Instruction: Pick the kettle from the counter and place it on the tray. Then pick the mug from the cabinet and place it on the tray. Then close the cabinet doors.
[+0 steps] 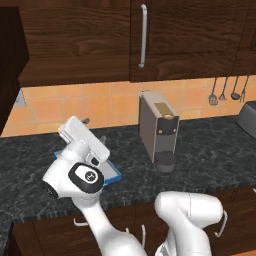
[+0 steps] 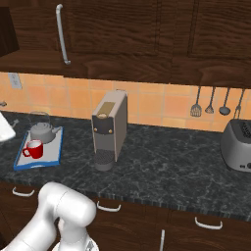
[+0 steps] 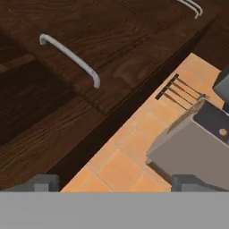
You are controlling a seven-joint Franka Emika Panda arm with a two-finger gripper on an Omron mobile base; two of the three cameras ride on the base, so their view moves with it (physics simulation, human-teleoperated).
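Spreading wide, fingers holding nothing, facing cabinet doors

Even, soft light — sharp (rendered), shadowless.

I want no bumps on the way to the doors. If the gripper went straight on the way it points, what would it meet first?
Probably the wall cabinet: the open gripper faces its dark wood underside and door front. Depth is unclear.

red mug, blue-rimmed tray, grey kettle, black marbled counter
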